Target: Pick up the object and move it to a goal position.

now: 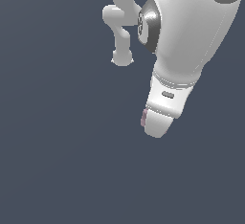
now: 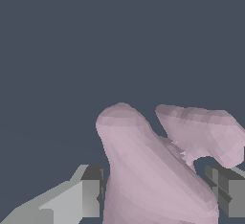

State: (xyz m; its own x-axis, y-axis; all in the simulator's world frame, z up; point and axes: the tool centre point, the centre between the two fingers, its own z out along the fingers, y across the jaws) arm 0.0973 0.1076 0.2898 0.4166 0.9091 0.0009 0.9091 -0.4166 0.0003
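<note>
Arm [image 1: 191, 31] comes in from the top of the exterior view, white shell w/ dark joint ring, angled down toward the middle of the frame. Its gripper [image 1: 157, 125] is mostly hidden behind the white hand housing in that view. Only a thin pink sliver of the object [image 1: 143, 117] peeks out at the housing's edge on the exterior view's left.

Wrist view is much clearer: object [image 2: 153, 180] fills the space between the two grey fingers [image 2: 86, 194], pale pink-mauve, matte, lumpy. One rounded lobe sticks up, a second stubby lobe branches off to the side, notch between them. Both finger pads sit right against the object's flanks, one each side, so jaws are clenched on it, grasping the object.

Background is plain dark blue-grey in both views; can't tell whether the object touches the surface or is lifted off it. No shadow or contact line visible.
</note>
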